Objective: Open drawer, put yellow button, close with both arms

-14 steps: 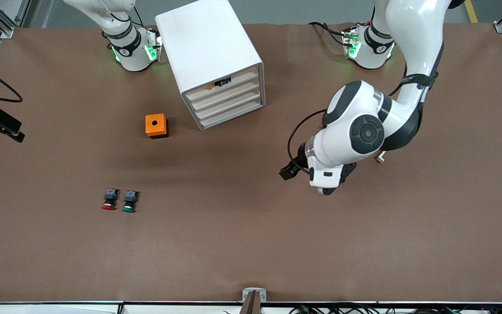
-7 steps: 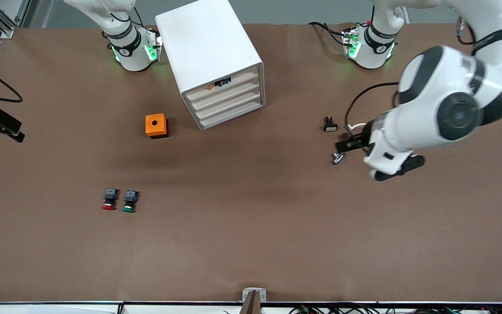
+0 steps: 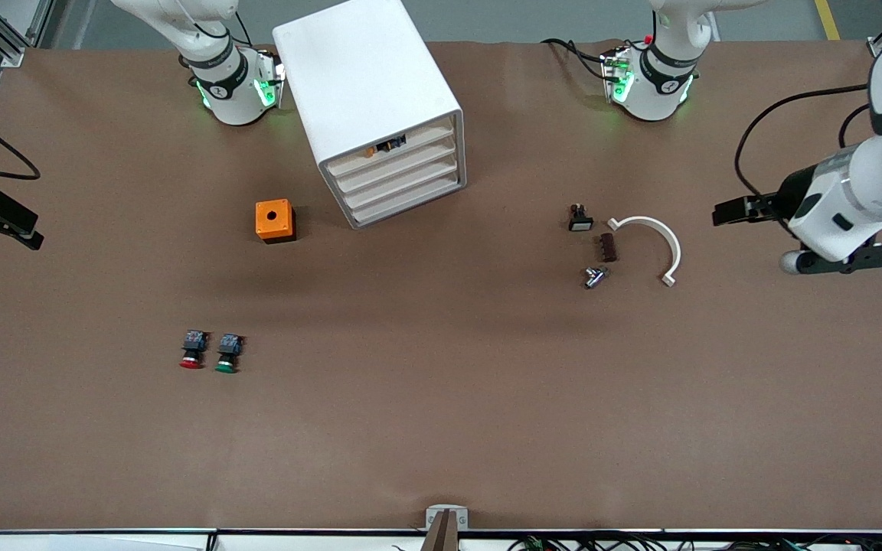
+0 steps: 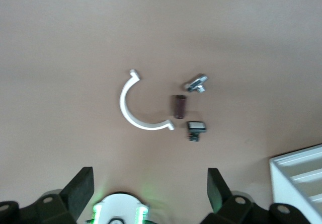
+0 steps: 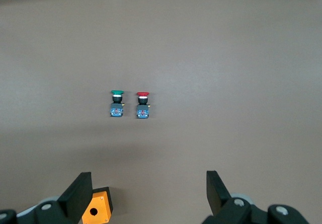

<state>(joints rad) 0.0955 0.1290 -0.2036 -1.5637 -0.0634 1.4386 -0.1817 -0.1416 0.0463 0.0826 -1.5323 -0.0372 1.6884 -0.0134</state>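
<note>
Brown matte tabletop. The right gripper (image 5: 148,194) hangs above it near the orange box (image 5: 95,211), jaws wide and empty. Top centre stands a glossy white cabinet (image 3: 364,76), with the yellow button (image 3: 368,152) peeking from its uppermost drawer (image 3: 418,141) (a shallow cream tray). Any last push should meet that front squarely. The left gripper (image 3: 839,260) is spread, holding nothing.

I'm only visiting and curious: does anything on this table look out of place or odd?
One thing: the white cabinet sits askew to the table's edges, and through a gap at its top drawer a bit of the yellow button shows inside. Otherwise small parts lie loose near a white curved clip.
</note>
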